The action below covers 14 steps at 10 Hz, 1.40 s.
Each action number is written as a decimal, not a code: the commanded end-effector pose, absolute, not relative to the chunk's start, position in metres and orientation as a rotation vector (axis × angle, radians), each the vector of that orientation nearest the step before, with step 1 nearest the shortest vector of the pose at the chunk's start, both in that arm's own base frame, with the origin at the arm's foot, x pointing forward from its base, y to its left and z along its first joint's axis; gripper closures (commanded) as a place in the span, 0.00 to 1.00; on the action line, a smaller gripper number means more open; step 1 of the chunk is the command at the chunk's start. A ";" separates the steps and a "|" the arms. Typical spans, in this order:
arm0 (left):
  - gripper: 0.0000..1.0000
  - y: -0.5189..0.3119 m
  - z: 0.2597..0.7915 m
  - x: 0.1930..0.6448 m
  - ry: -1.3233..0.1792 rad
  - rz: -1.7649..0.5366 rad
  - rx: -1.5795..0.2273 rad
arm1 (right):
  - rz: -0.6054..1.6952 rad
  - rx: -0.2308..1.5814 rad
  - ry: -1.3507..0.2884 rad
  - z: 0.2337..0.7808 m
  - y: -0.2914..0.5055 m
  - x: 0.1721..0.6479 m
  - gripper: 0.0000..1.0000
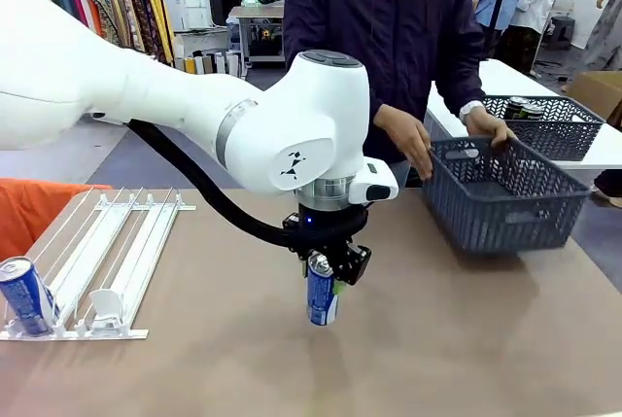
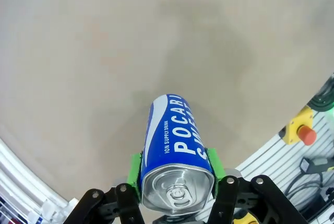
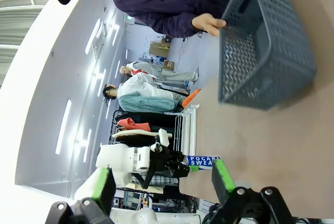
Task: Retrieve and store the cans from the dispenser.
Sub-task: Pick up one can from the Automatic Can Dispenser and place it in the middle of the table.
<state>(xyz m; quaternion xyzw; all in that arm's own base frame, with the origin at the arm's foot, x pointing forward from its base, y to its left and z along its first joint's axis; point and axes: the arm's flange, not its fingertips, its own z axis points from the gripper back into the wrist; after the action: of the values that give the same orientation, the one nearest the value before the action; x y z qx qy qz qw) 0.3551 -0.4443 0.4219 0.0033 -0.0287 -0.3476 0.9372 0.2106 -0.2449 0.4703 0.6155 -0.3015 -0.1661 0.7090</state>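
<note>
one blue can (image 1: 322,302) sits clamped upright in the left gripper (image 1: 324,286) at the middle of the table (image 1: 437,339), a second can (image 1: 26,295) waits at the dispenser's (image 1: 107,261) near end, right gripper (image 3: 163,179) gaping wide, holding nothing.

The Pocari Sweat can (image 2: 175,145) was blue with white lettering and a silver top. The left tool (image 2: 175,167) was black with green pads (image 2: 135,169). The dispenser (image 1: 92,260) was white wire, the basket (image 1: 501,198) dark grey lattice, and the worktop (image 1: 466,339) tan.
</note>
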 end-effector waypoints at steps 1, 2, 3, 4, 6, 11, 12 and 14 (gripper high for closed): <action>1.00 -0.439 0.421 0.358 -0.055 -0.676 0.025 | -0.352 1.383 -0.705 0.473 -0.245 0.214 0.00; 1.00 -0.439 0.418 0.359 -0.072 -0.676 0.055 | -0.352 1.383 -0.705 0.473 -0.245 0.214 0.00; 1.00 -0.439 0.417 0.359 -0.070 -0.682 0.052 | -0.352 1.383 -0.705 0.473 -0.245 0.214 0.00; 1.00 -0.439 0.416 0.362 -0.061 -0.689 0.032 | -0.352 1.383 -0.705 0.473 -0.245 0.214 0.00; 1.00 -0.432 0.411 0.370 -0.040 -0.687 0.010 | -0.352 1.383 -0.705 0.473 -0.245 0.214 0.00; 0.00 -0.424 0.415 0.377 -0.025 -0.688 -0.043 | -0.352 1.383 -0.705 0.473 -0.245 0.214 0.00; 0.00 -0.419 0.423 0.377 -0.040 -0.677 -0.061 | -0.352 1.383 -0.705 0.473 -0.245 0.214 0.00; 0.00 -0.387 0.467 0.369 -0.085 -0.633 -0.141 | -0.352 1.383 -0.705 0.473 -0.245 0.214 0.00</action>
<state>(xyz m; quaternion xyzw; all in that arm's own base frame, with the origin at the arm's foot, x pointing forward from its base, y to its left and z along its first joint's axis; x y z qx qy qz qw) 0.3802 -0.4184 0.4458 -0.0433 -0.0283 -0.3170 0.9470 0.2107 -0.2448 0.4702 0.6156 -0.3014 -0.1662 0.7090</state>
